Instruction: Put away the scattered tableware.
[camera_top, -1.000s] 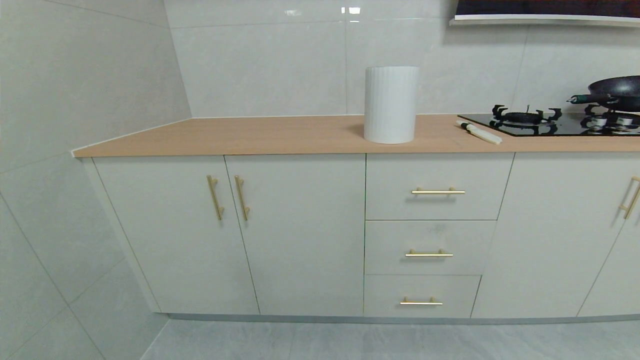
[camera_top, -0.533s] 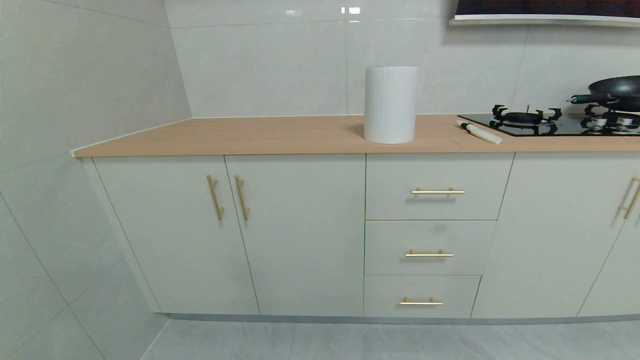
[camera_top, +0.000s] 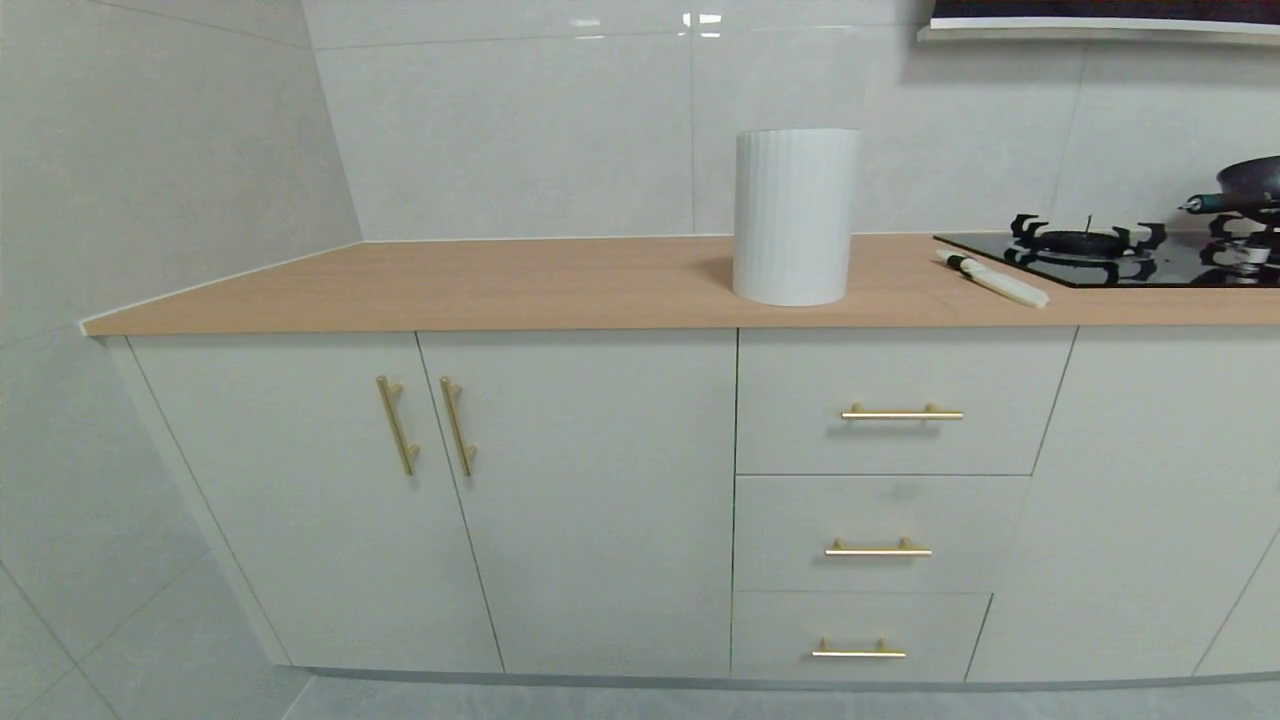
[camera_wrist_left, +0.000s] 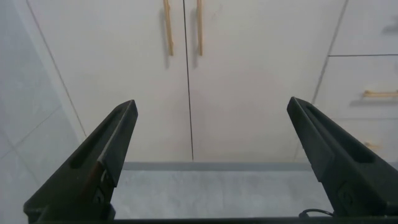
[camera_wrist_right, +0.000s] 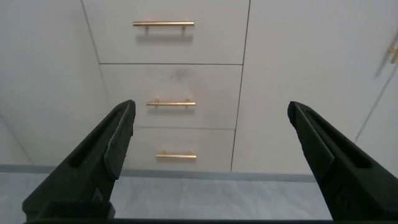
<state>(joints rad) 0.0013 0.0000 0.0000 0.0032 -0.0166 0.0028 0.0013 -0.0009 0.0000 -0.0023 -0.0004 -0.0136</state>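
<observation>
Where the wooden bench (camera_top: 500, 285) runs along the tiled wall (camera_top: 520, 130), the holdings are listed as follows.

1. White ribbed container (camera_top: 795, 215): tall, cylindrical, upright. It stands close to the bench's front edge, directly above the drawer stack (camera_top: 890, 520).

2. Cream-coloured utensil (camera_top: 992, 278): long and slim, with a dark band near its far end. It lies flat on the bench between the container and the hob, just beside the hob's near left corner and apart from the container. It is angled, its pale end toward the front edge.

3. Black gas hob (camera_top: 1120, 272): set into the bench toward its right end. One burner grate (camera_top: 1088, 240) is bare. A dark pan (camera_top: 1250, 180) sits on the burner farther right, handle pointing left.

4. Fittings under the bench: a pair of cupboard doors (camera_top: 580, 500) with vertical gold handles at the left, then the three-drawer stack with horizontal gold handles, all shut.

5. Left tool (camera_wrist_left: 211, 106): dark fingers (camera_wrist_left: 109, 149) spread wide, held low in front of the cupboard doors, the grey floor (camera_wrist_left: 211, 193) beneath. The door seam shows between the fingers.

6. Right tool (camera_wrist_right: 211, 107): fingers (camera_wrist_right: 106, 152) likewise spread wide, held low facing the drawer stack, with the two lower drawer handles showing between them.
</observation>
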